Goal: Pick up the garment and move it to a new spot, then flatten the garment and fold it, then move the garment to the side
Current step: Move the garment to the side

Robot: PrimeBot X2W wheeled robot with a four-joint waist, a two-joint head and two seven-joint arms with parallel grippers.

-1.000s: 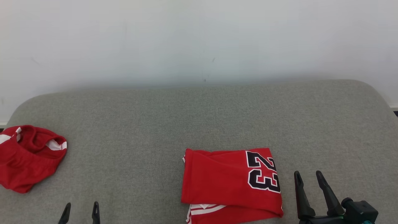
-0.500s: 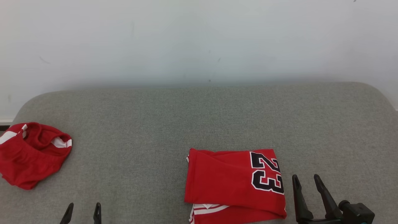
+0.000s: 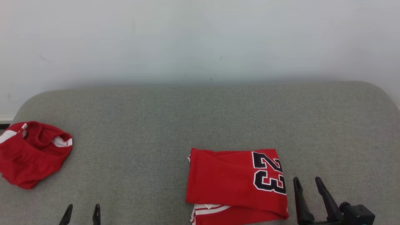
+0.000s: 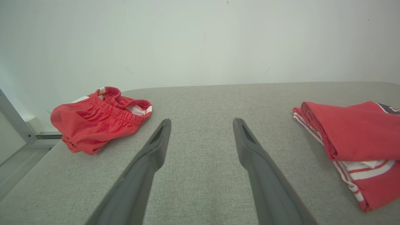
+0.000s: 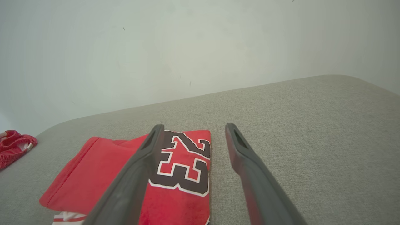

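Note:
A red garment (image 3: 231, 184) printed with a black 23 lies folded on the grey padded surface (image 3: 200, 118), near its front edge at the middle. My right gripper (image 3: 307, 180) stands open just right of it, empty and apart from the cloth. In the right wrist view the open right gripper (image 5: 192, 126) hovers over the right edge of the folded garment (image 5: 184, 162). Another red garment (image 3: 31, 153) with white trim lies crumpled at the far left. My left gripper (image 3: 82, 207) is open and empty at the lower left. The left wrist view shows the left gripper (image 4: 201, 122) between the crumpled garment (image 4: 97, 120) and the folded one (image 4: 353, 131).
A white wall (image 3: 200, 40) rises right behind the surface. The surface has rounded corners, and its left edge drops off beside a metal frame (image 4: 18, 125). Bare grey fabric stretches across the back and to the right.
The head camera has shifted slightly, sliding the whole picture a little right. My right gripper has stayed in place. Both garments lie as before.

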